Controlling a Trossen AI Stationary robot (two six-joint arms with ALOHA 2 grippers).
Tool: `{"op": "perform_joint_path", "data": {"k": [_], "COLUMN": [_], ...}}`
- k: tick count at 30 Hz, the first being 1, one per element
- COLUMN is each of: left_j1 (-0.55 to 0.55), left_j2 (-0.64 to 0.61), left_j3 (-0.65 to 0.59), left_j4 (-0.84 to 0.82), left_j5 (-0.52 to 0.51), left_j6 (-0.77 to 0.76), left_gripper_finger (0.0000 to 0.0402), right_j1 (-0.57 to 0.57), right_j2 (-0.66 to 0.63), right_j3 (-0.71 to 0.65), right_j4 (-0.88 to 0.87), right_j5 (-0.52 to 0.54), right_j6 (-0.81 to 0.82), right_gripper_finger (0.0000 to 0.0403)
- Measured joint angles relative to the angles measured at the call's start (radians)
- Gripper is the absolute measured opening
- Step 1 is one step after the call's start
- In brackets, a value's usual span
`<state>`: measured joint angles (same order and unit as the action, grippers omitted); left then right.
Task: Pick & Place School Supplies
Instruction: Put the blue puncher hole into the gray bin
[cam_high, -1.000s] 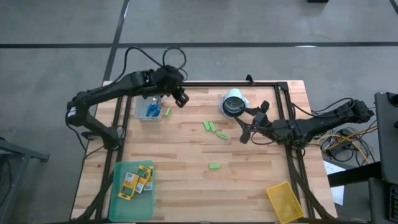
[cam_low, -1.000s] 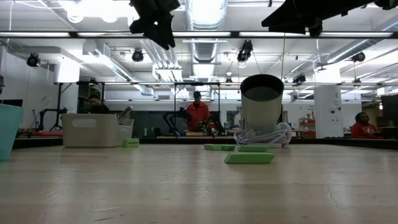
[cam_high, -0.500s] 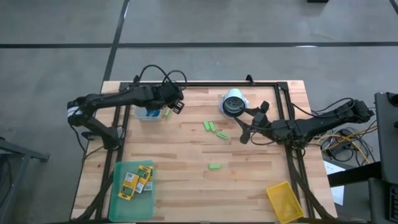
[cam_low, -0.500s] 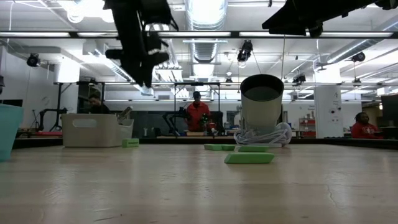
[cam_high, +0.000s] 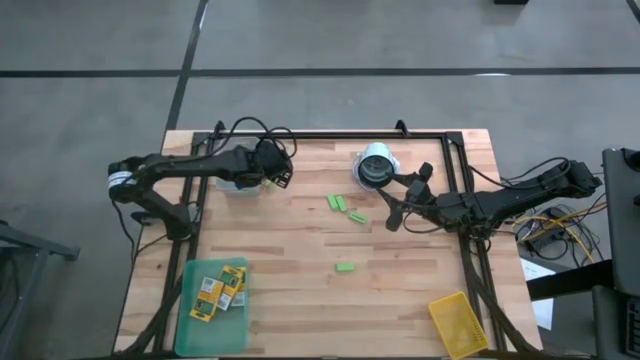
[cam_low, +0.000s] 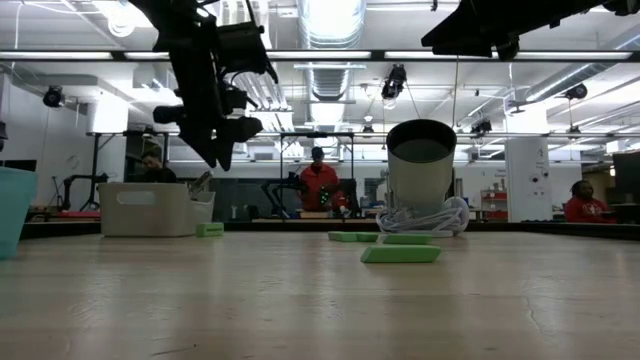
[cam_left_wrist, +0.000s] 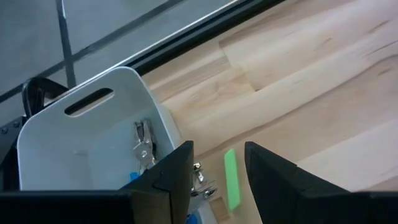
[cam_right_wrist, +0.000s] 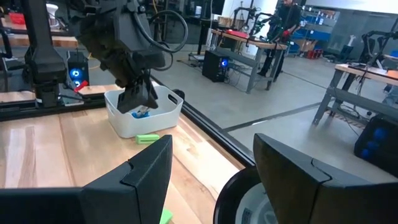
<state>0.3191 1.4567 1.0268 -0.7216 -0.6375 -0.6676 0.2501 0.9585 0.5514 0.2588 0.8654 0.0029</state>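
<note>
Scissors (cam_left_wrist: 144, 146) in white bin (cam_left_wrist: 74, 134)

White bin (cam_high: 240, 184), cup (cam_high: 374, 165) (tipped), yellow bin (cam_high: 457, 322).

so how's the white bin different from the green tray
The white bin stands at the table's far left; the green tray lies at its near left corner. The white bin is small with tall walls; the green tray is flatter and wider. The bin holds blue-handled scissors; the tray holds crayon boxes. Both are open-topped.

Open tabletop (cam_high: 300, 250) between scattered erasers (cam_high: 345, 207)
</note>
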Motion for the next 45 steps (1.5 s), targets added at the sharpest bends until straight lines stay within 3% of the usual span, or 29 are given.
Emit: {"op": "perform_joint_path", "data": {"k": [8,31,45], "left_j1": [0.000,0.020,0.019], "left_j2": [0.000,0.000,0.000], "left_j3": [-0.001,-0.087,-0.030], "left_j4": [0.011,0.039,0.048], "left_j5": [0.052,0.053,0.046], "left_j6": [-0.021,-0.041,-0.027], "left_gripper_finger": [0.0148,0.0148,0.0148], "right_j1": [0.000,0.000,0.000], "right_j2": [0.000,0.000,0.001], "right_j3": [0.000,0.000,0.000], "right_j4": [0.000,0.000,0.000], "right_j5": [0.000,0.000,0.000], "right_j6": [0.047,0.043,0.042], "right_gripper_finger": [0.0219,0.0219,0.0219]}}
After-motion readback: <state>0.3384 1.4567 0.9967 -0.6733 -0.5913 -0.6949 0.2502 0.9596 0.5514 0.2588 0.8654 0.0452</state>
